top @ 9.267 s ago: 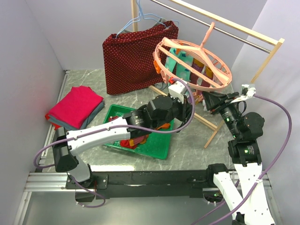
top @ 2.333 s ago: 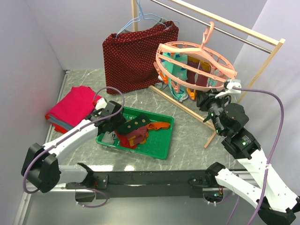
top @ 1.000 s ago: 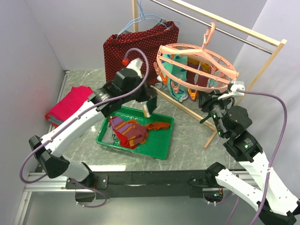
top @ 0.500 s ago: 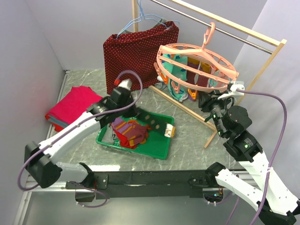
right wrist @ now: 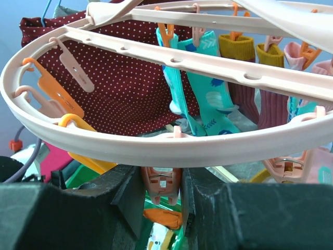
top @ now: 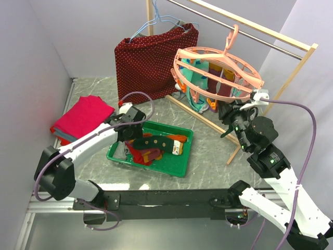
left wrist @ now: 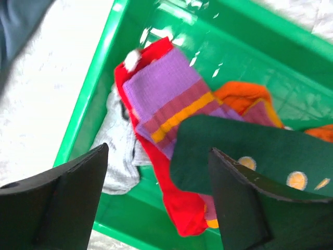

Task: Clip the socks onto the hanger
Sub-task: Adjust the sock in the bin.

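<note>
The grey marbled table point(top: 213, 151) carries everything. At its far right stands a wooden rack point(top: 294, 74), and against the back wall a dark-red dotted cloth point(top: 151, 62) hangs from a thin blue wire hanger point(top: 156, 21). The salmon-pink hanger point(top: 218, 70) hangs by its hook from the rack's rail and sits tilted, with its ring towards the camera. Several teal socks point(right wrist: 208, 99) and darker ones dangle from its pegs.

Left of centre on the table lies a green tray point(top: 174, 165). A folded pink-red cloth stack point(top: 83, 117) lies just beyond the tray's left end.

The loose socks point(top: 148, 148) lie heaped in the tray. From the left wrist, a dark green sock point(left wrist: 250, 156) with yellow dots lies across the top. Under it is a purple-orange striped sock point(left wrist: 166, 99), with a red sock point(left wrist: 171, 203) under that one. A grey sock point(left wrist: 117, 156) lies against the tray wall and an orange sock point(left wrist: 242, 99) lies behind.

The left end effector point(left wrist: 156, 156) hovers over this heap with its fingers spread wide and nothing between them (the green sock lies beyond the right finger).

The right end effector point(right wrist: 161, 195) is raised under the hanger's near rim. Its fingers are pressed in from both sides on one salmon clip peg point(right wrist: 161, 185).
</note>
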